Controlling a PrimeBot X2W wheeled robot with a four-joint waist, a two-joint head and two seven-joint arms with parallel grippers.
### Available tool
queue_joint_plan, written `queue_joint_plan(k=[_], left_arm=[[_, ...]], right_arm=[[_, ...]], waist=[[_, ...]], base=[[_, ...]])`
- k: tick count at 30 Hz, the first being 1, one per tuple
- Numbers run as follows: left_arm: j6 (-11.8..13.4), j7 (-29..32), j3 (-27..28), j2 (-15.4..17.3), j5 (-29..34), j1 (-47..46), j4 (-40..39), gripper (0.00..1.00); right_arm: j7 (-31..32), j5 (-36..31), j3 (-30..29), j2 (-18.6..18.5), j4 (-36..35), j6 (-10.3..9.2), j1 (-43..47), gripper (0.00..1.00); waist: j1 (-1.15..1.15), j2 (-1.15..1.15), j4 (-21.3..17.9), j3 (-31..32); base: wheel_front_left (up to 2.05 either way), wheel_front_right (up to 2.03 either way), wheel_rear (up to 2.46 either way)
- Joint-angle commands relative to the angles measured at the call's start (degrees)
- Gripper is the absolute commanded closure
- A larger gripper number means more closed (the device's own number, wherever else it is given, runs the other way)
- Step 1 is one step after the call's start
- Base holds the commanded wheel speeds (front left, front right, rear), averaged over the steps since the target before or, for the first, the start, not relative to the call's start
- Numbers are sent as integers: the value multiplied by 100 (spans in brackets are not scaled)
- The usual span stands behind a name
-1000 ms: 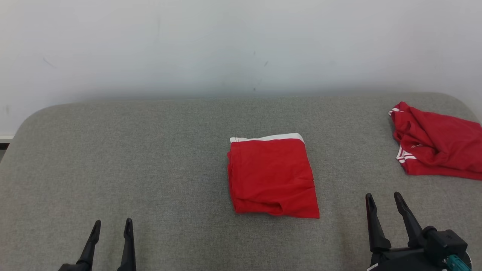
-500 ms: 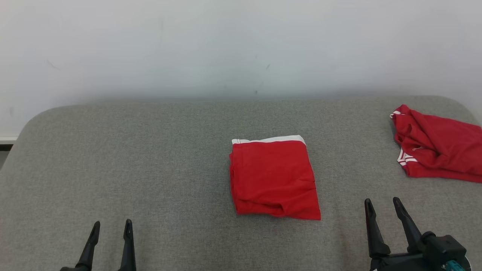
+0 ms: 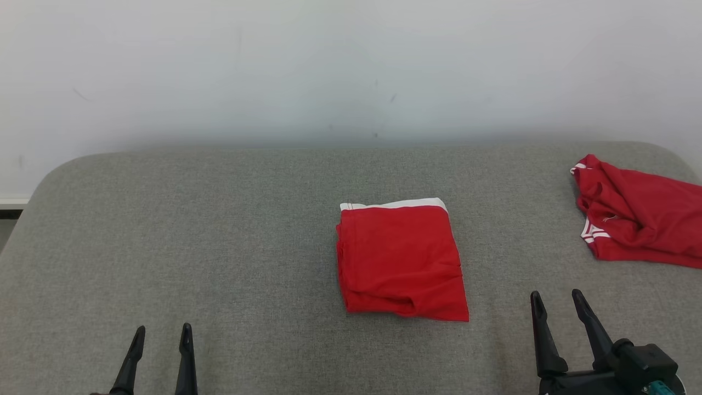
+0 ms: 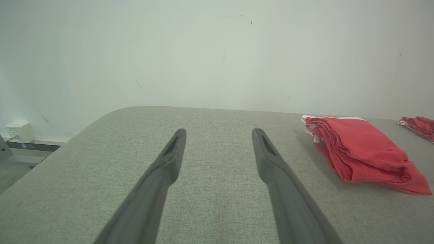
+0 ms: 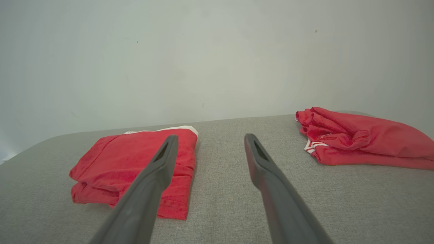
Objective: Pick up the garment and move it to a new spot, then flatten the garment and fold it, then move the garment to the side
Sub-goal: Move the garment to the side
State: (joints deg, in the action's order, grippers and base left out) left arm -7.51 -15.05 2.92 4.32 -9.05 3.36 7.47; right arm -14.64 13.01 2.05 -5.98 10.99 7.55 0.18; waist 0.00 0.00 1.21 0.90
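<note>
**Garment (image 3: 402,260) folded at mid-surface; both grippers spread and empty**

Left gripper (image 3: 164,328): jaws spread wide, a clear gap between the two dark fingers, nothing between them. In the left wrist view only grey fabric shows in the gap. Fingers point toward the wall. Whether the tips touch the surface, I cannot tell.

Right gripper (image 3: 555,293): jaws likewise spread wide and holding nothing. In the right wrist view its left finger crosses in front of the garment's right edge. No contact is evident, and the gap between the fingers shows bare grey fabric.

Garment relative to the jaws: it lies between the two grippers and farther from the robot than both.
- It is nearer the right gripper, whose tips sit off the near right corner, apart from it.
- The left gripper is well apart from it, off to the left.

Garment itself:
- Red, folded into a rough rectangle, lying flat near the middle of the grey padded surface (image 3: 219,230).
- A white band runs along the far edge.
- Layered folds show at the left edge and the near left corner.
- The near right corner juts out a little.

Further out:
- A second red cloth (image 3: 641,230) with white stripes lies crumpled near the far right corner of the surface. It is well apart from the garment and beyond the right gripper.
- A pale wall (image 3: 329,66) stands behind the surface.
- In the left wrist view a small white box (image 4: 20,131) sits low on that wall, past the surface's rounded left end.
</note>
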Motion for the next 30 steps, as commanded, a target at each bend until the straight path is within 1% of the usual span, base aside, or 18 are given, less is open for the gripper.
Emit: queue_joint_plan(k=[1,8,15,23,30], left_arm=[[7,-15,20,-11,55,49,-20,0],[7,-15,-18,-28,70,34,-9,0],[7,-15,-131,-58,61,-75,-12,0],[7,-15,-338,-85,14,-352,32,0],[7,-15,-464,-103,-67,-590,102,0]], right_arm=[[-7,-12,-15,19,18,-18,64,0],[-15,53,4,5,150,-18,-87,0],[268,93,112,-188,473,-18,-592,0],[754,106,145,-349,1297,-18,-1550,0],[1041,172,321,-419,2222,-18,-2368,0]], waist=[[0,0,5,1],[0,0,67,-22],[0,0,229,-140],[0,0,599,-486],[0,0,877,-776]], base=[[0,0,0],[0,0,0],[0,0,0],[0,0,0],[0,0,0]])
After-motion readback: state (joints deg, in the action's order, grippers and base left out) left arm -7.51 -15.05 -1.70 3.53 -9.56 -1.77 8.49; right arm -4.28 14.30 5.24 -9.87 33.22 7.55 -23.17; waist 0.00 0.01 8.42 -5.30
